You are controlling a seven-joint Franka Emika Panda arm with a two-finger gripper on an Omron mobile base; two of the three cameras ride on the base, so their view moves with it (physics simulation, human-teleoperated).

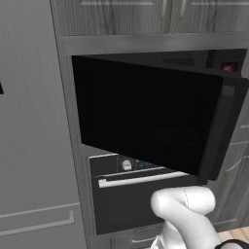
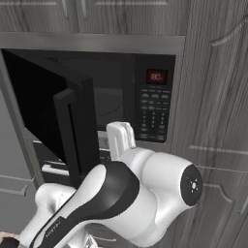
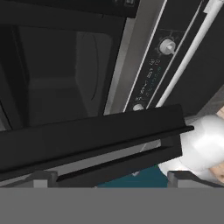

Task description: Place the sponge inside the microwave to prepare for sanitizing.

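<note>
Gripper [image 3: 111,178] fingertips spread wide at the bottom of the hand view, nothing between them, right by the swung-out microwave door [image 3: 92,135]. Behind it the microwave [image 2: 121,97] cavity and turntable [image 2: 107,104] look bare, oven [image 1: 141,194] below. No sponge anywhere I can make out, so pickup and placing seem left; only door-opening done.

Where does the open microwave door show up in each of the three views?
Left base view: the microwave door swings out across the centre, edge at right.
Right base view: it stands ajar at left.
Hand view: its edge crosses the lower half.
Shared landmark: the oven's silver bar handle.
</note>
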